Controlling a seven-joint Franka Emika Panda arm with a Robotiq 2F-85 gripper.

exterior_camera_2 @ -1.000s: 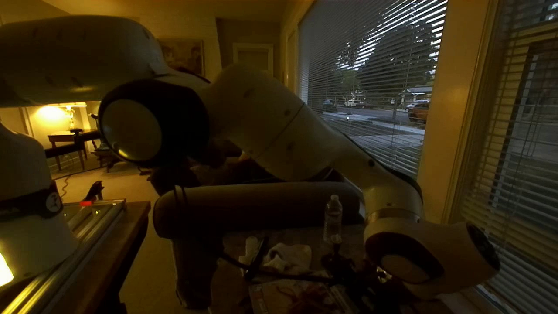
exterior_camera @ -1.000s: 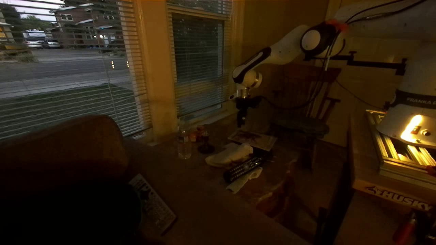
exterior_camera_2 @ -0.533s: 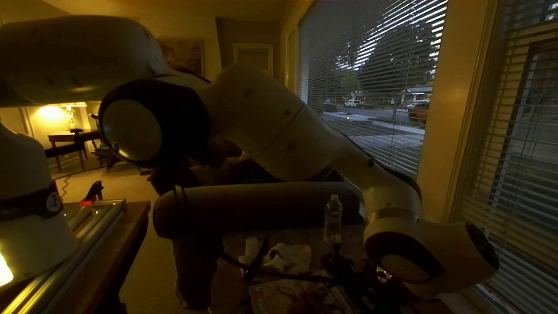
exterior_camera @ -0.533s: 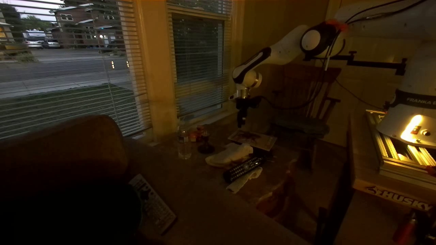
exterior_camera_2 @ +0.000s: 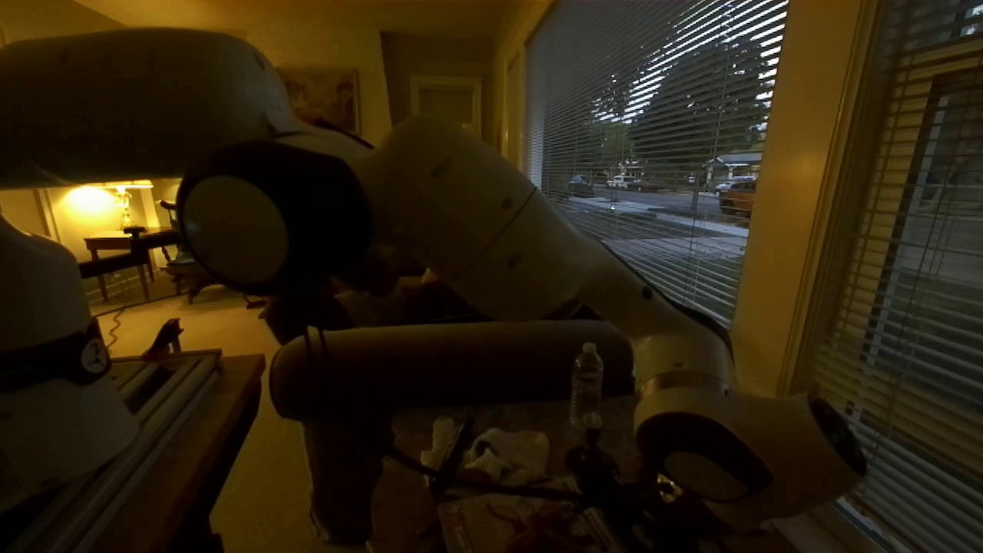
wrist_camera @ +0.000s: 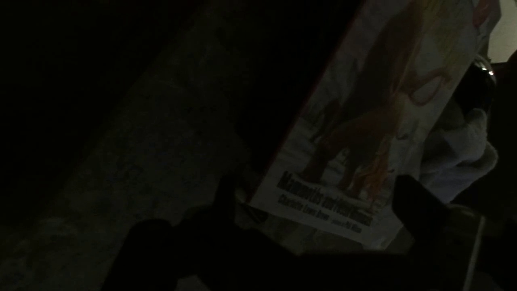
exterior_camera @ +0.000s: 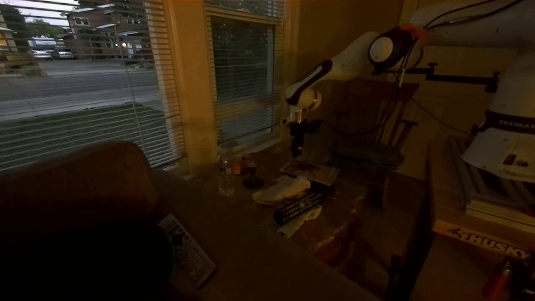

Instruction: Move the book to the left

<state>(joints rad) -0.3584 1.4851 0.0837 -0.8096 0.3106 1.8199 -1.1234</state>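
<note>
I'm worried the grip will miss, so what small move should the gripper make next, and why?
Probably a slight sideways shift of the gripper toward the pale cloth, before lowering or closing. In the wrist view it is open over the titled end of the book; one finger seems to overlap the cloth-side edge, while the other appears clear of the opposite edge.

The place is looking like a home: a lamp [exterior_camera_2: 123, 204] is glowing beyond the carpet [exterior_camera_2: 234, 334], a framed picture [exterior_camera_2: 332, 95] and window blinds [exterior_camera: 87, 113] are hanging, and a wooden armchair [exterior_camera: 370, 90] is carrying a dark cushion [exterior_camera: 370, 154].
</note>
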